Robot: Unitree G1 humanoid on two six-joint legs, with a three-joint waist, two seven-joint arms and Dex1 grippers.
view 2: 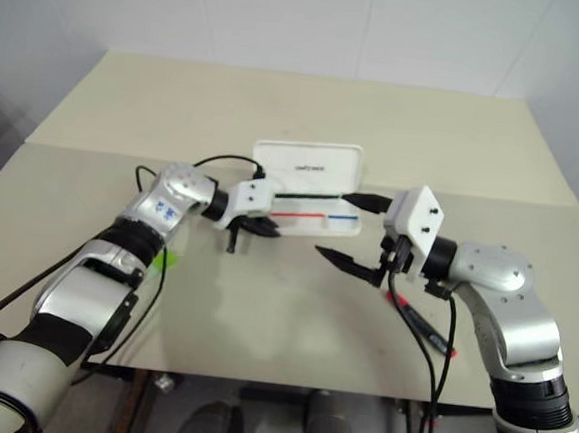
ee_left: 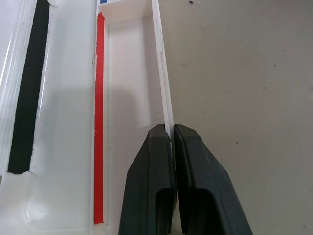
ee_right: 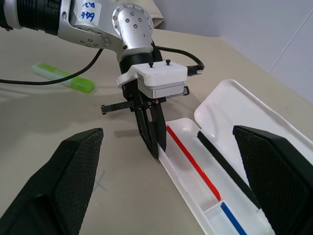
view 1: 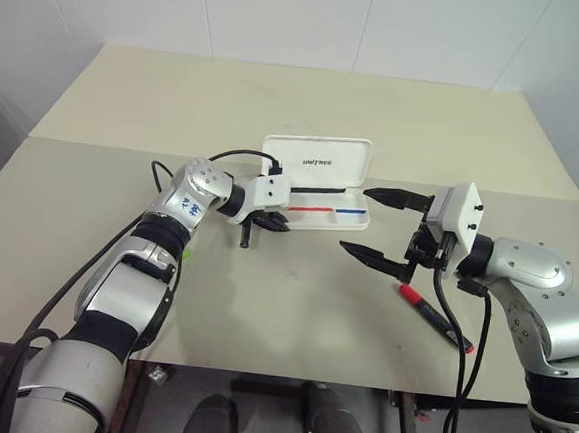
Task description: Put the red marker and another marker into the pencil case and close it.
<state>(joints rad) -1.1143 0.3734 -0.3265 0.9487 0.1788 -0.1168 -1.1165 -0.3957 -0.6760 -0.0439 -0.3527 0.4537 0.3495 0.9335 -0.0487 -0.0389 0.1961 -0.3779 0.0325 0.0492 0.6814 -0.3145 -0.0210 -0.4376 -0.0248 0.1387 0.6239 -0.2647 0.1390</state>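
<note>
My left gripper [ee_right: 152, 142] is pinched tight on the front wall of the open pencil case [view 1: 319, 162], holding it. My right gripper [view 1: 381, 228] waits wide open and empty beside the case. The red marker [view 1: 434, 315] lies slanted just under that right hand, so that arm is nearer.

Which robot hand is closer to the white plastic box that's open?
Left. The left hand is shut on the near wall of the white hard plastic pencil case at one end. The right hand hangs open just off the other end, not touching.
</note>
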